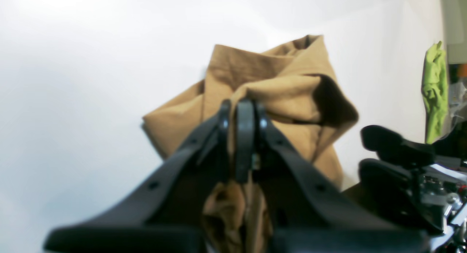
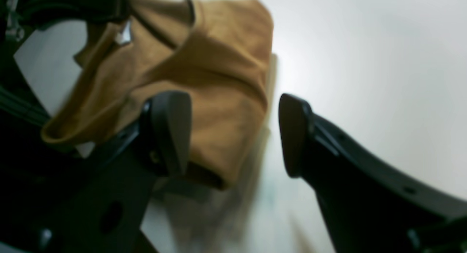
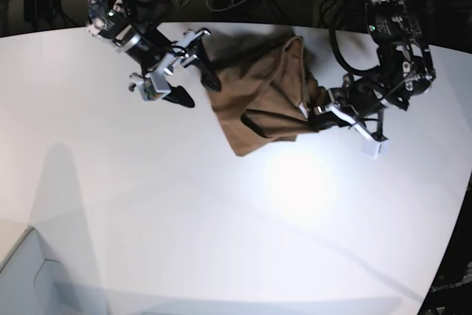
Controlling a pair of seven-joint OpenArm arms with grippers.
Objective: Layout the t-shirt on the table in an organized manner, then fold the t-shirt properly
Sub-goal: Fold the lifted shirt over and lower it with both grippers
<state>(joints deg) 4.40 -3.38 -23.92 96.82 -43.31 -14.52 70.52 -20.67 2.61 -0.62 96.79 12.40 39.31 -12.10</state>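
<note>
The tan-brown cotton t-shirt (image 3: 262, 105) sits bunched and twisted near the far side of the smooth white worktop (image 3: 221, 219); it isn't laid out yet, so I'd say spreading and every fold are left. The left gripper (image 3: 318, 111) has its fingers pinched tight on cloth. The right gripper (image 3: 190, 68) has its fingers spread wide, holding nothing, just beside the shirt. Plenty of bare worktop lies on the near side; the far edge is close.

left pincer (image 1: 243, 114) clamped tight, right pincer (image 2: 233, 136) spread wide
</note>
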